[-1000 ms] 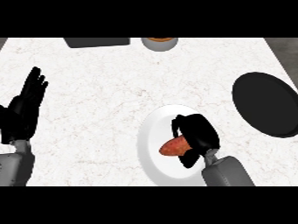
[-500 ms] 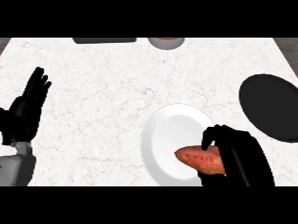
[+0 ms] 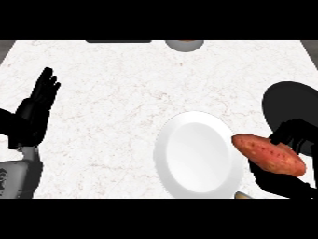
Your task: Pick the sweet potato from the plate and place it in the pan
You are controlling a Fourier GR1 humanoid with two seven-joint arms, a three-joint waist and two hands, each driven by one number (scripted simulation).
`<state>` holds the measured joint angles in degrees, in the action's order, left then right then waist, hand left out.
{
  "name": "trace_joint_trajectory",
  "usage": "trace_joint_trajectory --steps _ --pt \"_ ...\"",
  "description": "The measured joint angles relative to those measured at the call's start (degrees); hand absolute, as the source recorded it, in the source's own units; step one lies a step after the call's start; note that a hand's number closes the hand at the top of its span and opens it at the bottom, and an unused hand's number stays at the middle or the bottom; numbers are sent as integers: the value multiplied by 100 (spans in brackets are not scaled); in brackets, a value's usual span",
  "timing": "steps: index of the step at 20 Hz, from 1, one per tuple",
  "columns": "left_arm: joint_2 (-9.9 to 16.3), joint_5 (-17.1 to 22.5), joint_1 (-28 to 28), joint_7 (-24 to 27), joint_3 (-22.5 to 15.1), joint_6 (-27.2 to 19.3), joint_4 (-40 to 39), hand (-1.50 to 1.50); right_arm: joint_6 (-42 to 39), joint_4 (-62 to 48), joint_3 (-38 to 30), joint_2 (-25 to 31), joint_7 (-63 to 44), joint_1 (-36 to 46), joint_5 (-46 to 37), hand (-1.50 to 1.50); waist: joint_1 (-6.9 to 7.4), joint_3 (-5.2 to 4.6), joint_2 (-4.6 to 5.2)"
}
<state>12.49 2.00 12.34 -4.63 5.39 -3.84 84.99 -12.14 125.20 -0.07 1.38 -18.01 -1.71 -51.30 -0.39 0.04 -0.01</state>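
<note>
The right hand (image 3: 292, 158) has its fingers curled round the sweet potato (image 3: 268, 154), off the white plate (image 3: 196, 158) at its 3 o'clock, the black pan (image 3: 299, 112) at 1 o'clock awaiting it, while the left hand (image 3: 27, 119) rests open at the counter's (image 3: 120, 84) 9 o'clock.

A single view looks steeply down from the robot's head onto the white marbled bench (image 3: 120, 93), facing away from the robot's body. It sits close: both forearms enter from the lower edge, the plate (image 3: 197, 156) fills the lower middle, and the bench's far edge lies along the top. No second view shares the scene.
</note>
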Motion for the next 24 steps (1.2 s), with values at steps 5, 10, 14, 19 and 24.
trace_joint_trajectory --steps 5,10,14,19,24 --pt "-64 -43 98 32 -21 -14 -116 0 144 -1192 -1432 732 574 732 762 150 37 1 17" --pt "-116 -69 122 -3 -63 -22 -85 0 610 -2962 -2319 1578 1527 1345 923 150 102 4 32" --pt "-127 -78 215 48 -62 2 -189 0 1395 -4558 -2523 1998 2213 1844 515 150 168 7 57" --pt "-200 -156 312 8 -131 -54 -202 0 2281 -6681 -2813 2408 3074 2602 392 150 221 13 72" --pt "-189 -118 379 -98 -149 14 -140 0 2676 -8431 -3143 2804 3883 3207 556 150 292 22 98"
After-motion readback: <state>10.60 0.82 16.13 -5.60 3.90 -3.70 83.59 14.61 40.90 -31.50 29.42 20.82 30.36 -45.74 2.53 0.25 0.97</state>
